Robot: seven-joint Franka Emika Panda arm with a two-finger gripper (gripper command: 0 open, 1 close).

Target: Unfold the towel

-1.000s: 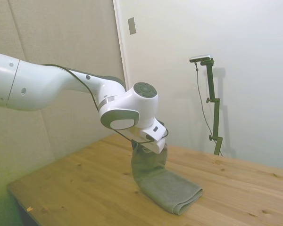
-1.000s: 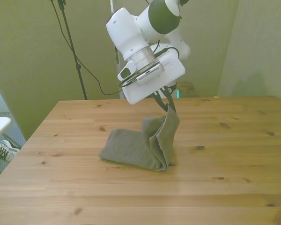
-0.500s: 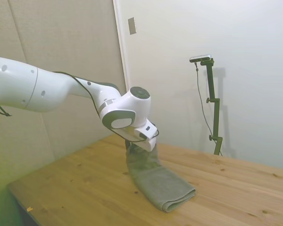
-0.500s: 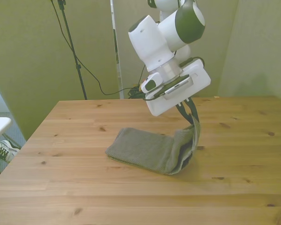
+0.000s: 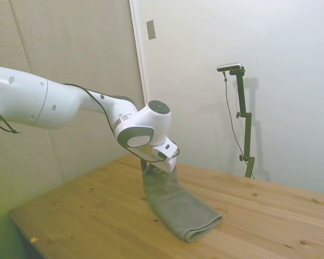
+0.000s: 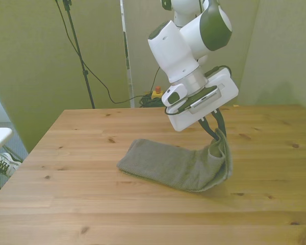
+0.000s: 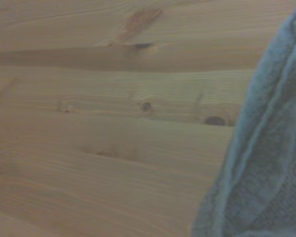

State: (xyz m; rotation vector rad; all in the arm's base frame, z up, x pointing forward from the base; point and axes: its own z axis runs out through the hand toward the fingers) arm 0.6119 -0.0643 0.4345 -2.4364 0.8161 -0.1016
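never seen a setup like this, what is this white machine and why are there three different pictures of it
The white machine is a robot arm with a two-finger gripper at its end. All three pictures show the same moment. One camera stands off the side of the wooden table, one faces the robot from across it, and one sits on the robot's wrist, looking closely down at the wood. A grey-green towel lies on the table. The gripper is pinching one end of it and holding that end up, while the rest lies flat. The blurry grey shape in the wrist view is the towel too.
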